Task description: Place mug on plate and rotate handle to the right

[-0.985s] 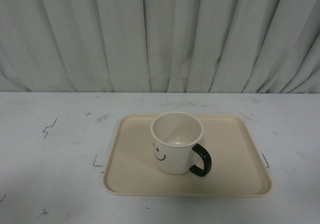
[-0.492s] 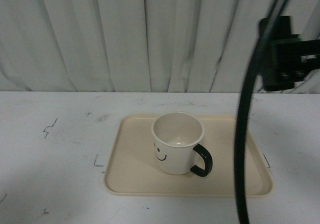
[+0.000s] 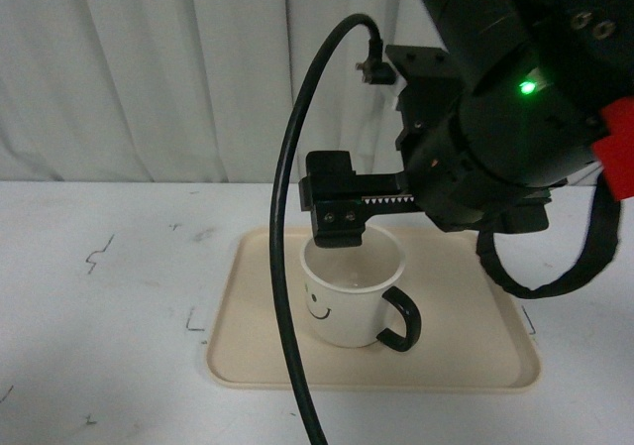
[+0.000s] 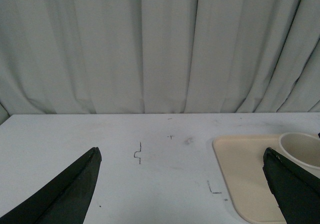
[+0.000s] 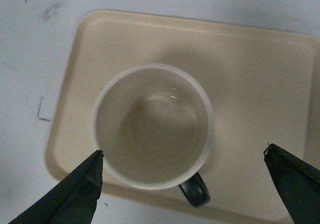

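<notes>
Cream-white round mug (image 3: 347, 301): one, with a black smiley face on its side; it stands upright and empty on the plate, near the plate's middle.
Beige rectangular plate (image 3: 461, 351): one, flat with rounded corners and a low rim, lying on the table.
Glossy black D-shaped handle (image 3: 401, 321): one, pointing to about 4 o'clock from the mug's centre in the front view.
Black right gripper (image 5: 183, 151): one, hanging above the mug; its jaws are spread wider than the mug and grip nothing.
Black left gripper (image 4: 181, 151): one, over bare table with the plate's edge towards 3 o'clock; its jaws are spread wide and grip nothing.
Black cable (image 3: 285, 267): one, looping down in front of the plate.
White table (image 3: 99, 366): one, with several small dark pen marks.
Pale pleated curtain (image 3: 149, 68): one, at 12 o'clock behind the table.
</notes>
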